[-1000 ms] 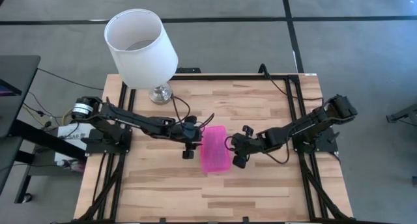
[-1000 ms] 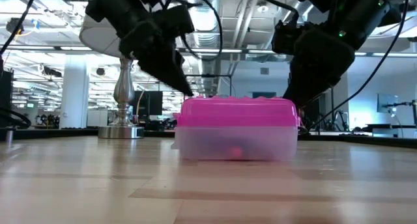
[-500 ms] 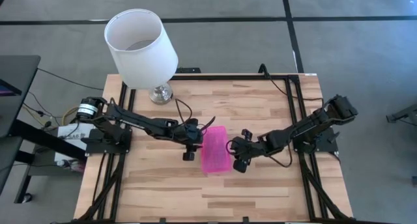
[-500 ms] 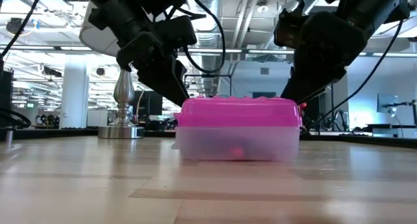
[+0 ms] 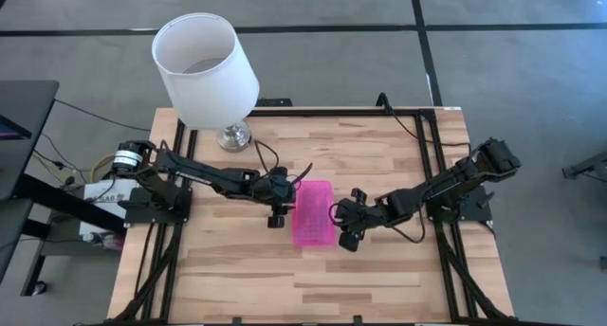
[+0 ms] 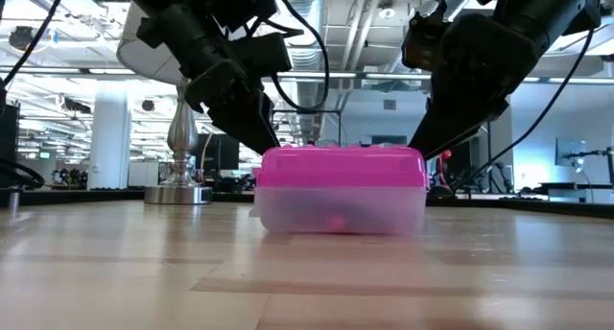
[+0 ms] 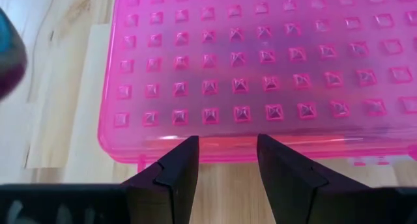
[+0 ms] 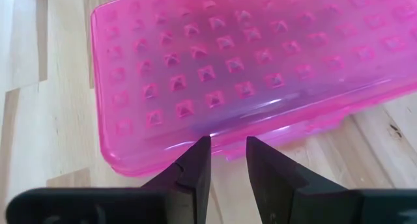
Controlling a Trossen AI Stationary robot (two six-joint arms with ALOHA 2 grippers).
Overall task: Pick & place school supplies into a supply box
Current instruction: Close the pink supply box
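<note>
Sitting lid-closed on the table (image 5: 379, 165), the supply box (image 5: 314, 213) shows blurred pink contents.

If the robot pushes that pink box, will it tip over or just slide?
Probably slide. The pink box lies low and flat on the wooden table, so tipping looks unlikely. Its smooth plastic base may skid easily on the wood. It looks stiff, with a bumpy lid, and likely light; something small shows dimly through the clear base, so it might rattle.

Closed pink-lidded clear plastic box (image 5: 314, 213) mid wooden table (image 5: 379, 279), hemmed by left gripper (image 5: 281, 205) and right gripper (image 5: 343, 224). White lampshade lamp (image 5: 205, 70) blocks far-left corner. Near edge free.
</note>
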